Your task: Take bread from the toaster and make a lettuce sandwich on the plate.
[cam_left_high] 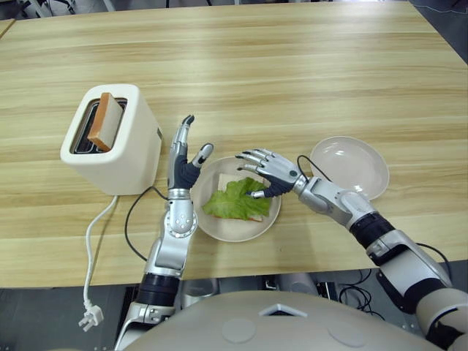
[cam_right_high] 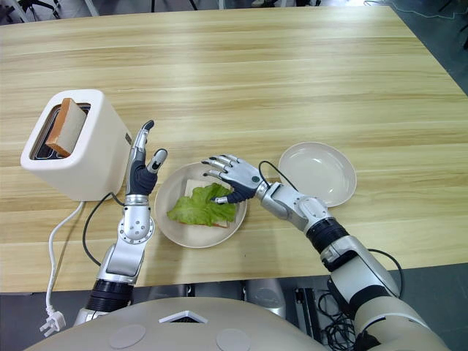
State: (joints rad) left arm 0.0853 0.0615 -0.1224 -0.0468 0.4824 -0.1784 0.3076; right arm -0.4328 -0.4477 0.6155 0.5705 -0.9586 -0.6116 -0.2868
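Far left: toaster (cam_left_high: 121, 157), one slice of bread (cam_left_high: 106, 122) poking up from its slot. Just right of it, left hand (cam_left_high: 183, 157) raised, fingers straight and apart, holding nothing, close beside the plate (cam_left_high: 234, 228). On that plate, lettuce (cam_left_high: 232, 199) draped over a second slice (cam_left_high: 255, 216). Above it, right hand (cam_left_high: 269, 170) splayed wide, thumb tip on the leaf, nothing gripped. Further right, another plate (cam_left_high: 349, 167).

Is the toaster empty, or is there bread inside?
Not empty. One bread slice sticks up out of a slot in the toaster, leaning a little.
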